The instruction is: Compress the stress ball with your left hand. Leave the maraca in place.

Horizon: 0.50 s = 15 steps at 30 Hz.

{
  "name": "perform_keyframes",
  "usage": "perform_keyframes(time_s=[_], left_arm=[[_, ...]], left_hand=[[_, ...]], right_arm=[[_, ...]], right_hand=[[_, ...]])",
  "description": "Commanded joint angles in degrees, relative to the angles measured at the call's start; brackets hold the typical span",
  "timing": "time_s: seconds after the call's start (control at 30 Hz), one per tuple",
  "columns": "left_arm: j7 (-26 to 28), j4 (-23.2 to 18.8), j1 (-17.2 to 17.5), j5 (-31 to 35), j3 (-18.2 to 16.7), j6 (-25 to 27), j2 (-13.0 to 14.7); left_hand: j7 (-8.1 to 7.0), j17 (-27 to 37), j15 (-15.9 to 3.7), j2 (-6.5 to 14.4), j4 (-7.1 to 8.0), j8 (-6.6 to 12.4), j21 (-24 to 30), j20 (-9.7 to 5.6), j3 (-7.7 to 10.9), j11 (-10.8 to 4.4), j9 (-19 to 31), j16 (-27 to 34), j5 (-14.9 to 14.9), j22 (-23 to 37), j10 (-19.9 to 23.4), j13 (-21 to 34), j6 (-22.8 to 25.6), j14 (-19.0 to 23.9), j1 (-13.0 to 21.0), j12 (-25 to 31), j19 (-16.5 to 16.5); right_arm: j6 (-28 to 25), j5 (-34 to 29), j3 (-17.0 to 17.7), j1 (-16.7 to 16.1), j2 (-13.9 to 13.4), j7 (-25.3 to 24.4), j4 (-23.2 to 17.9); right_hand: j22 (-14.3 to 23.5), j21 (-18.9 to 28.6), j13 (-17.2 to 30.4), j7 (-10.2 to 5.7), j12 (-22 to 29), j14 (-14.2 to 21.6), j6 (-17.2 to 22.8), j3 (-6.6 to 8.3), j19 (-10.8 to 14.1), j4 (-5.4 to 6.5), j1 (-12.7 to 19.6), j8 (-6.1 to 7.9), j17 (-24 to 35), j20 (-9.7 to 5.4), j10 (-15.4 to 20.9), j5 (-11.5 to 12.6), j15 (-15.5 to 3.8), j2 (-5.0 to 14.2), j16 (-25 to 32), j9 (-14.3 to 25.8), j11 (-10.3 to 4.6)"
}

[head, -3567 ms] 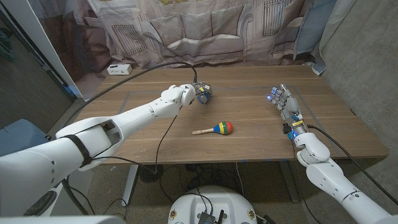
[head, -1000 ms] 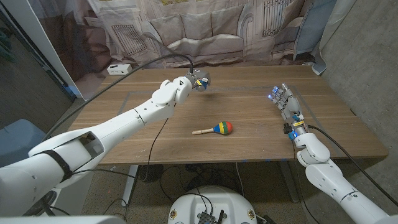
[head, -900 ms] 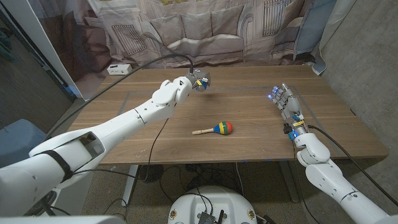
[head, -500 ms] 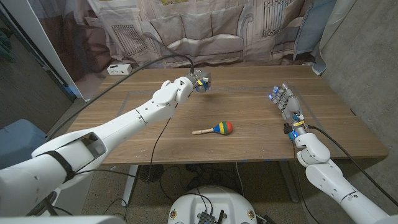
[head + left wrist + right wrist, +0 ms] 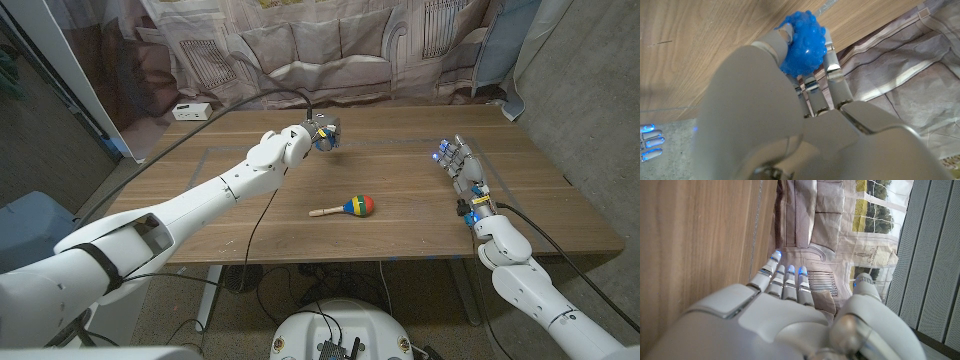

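While the left hand [image 5: 318, 133] reaches out over the far part of the wooden counter [image 5: 400, 225], its fingers are wrapped around the blue stress ball [image 5: 802, 47], which sits inside the grasp rather than on the wood. From the left wrist view the ball's knobbly blue surface bulges out between the thumb on one side and the fingers [image 5: 832, 67] on the other, both pressed against it, with the counter's grain beyond and a printed curtain [image 5: 340, 45] past the counter's edge. From the head view the ball is almost wholly hidden by the hand and only a trace of blue shows. Nearer the robot and well apart from that hand, the maraca [image 5: 350, 208] lies on its side at the middle of the counter, its striped head pointing toward the robot's right and its pale handle toward the left. The right hand [image 5: 459, 169] is on the counter's right side, holding nothing, its fingers extended side by side with lit blue tips. A small white box [image 5: 192, 111] lies near the far left corner.
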Motion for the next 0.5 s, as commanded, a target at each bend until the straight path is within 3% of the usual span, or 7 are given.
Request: perform_keyframes(time_s=[0.03,0.17,0.23,0.5], left_arm=[[-2.0,0.1,-1.2,0.6,1.4,0.1,0.1],[-2.5,0.0,-1.6,2.0,2.0,0.4,0.2],[-2.7,0.0,-1.6,1.9,2.0,0.1,0.3],[-3.4,0.0,-1.9,2.7,2.1,0.0,0.4]], left_hand=[[-0.01,0.2,-6.74,8.0,0.97,-0.68,-0.4,-4.26,1.20,0.06,0.1,-1.0,0.6,0.2,-1.2,0.3,-1.1,4.6,8.4,-0.9,2.1],[-0.54,0.1,-7.00,7.4,2.79,-1.06,-0.2,-4.46,-0.27,-0.49,0.4,-1.8,0.2,0.2,-1.8,0.6,-1.9,4.0,4.6,-1.4,0.5],[-0.82,-0.1,-7.35,6.5,4.14,-1.55,-0.2,-4.55,-1.80,-0.58,0.5,-2.3,-0.3,0.2,-2.5,0.8,-3.0,3.4,1.1,-2.0,-0.7],[-0.91,-0.3,-6.64,6.0,4.99,-3.08,-0.6,-3.88,-3.18,-0.19,0.3,-3.5,-0.7,0.0,-4.6,1.0,-5.6,1.2,-2.9,-3.5,-3.2]], right_arm=[[0.0,0.1,0.2,-0.5,0.0,-0.2,-0.2],[0.0,0.2,0.2,-0.6,0.1,-0.3,-0.2],[0.3,0.0,0.2,-0.5,0.1,-0.1,0.0],[0.3,0.0,0.2,-0.5,0.1,-0.1,-0.1]], right_hand=[[0.2,0.1,0.2,-0.11,-0.2,0.4,0.3,-0.29,0.2,0.09,0.6,-0.10,0.2,0.15,0.5,-0.1,0.06,-0.03,-0.1,0.2,-0.06],[0.2,0.1,0.2,-0.05,-0.2,0.4,0.3,-0.31,0.2,0.10,0.6,-0.09,0.2,0.12,0.5,-0.1,0.05,-0.05,-0.2,0.2,-0.09],[0.2,0.1,0.2,-0.03,-0.2,0.4,0.3,-0.30,0.2,0.10,0.6,-0.10,0.2,0.11,0.6,-0.1,0.03,-0.03,-0.2,0.2,-0.06],[0.2,0.2,0.2,-0.07,-0.2,0.4,0.3,-0.30,0.2,0.10,0.7,-0.09,0.2,0.13,0.6,-0.1,0.01,0.01,-0.2,0.2,-0.04]])
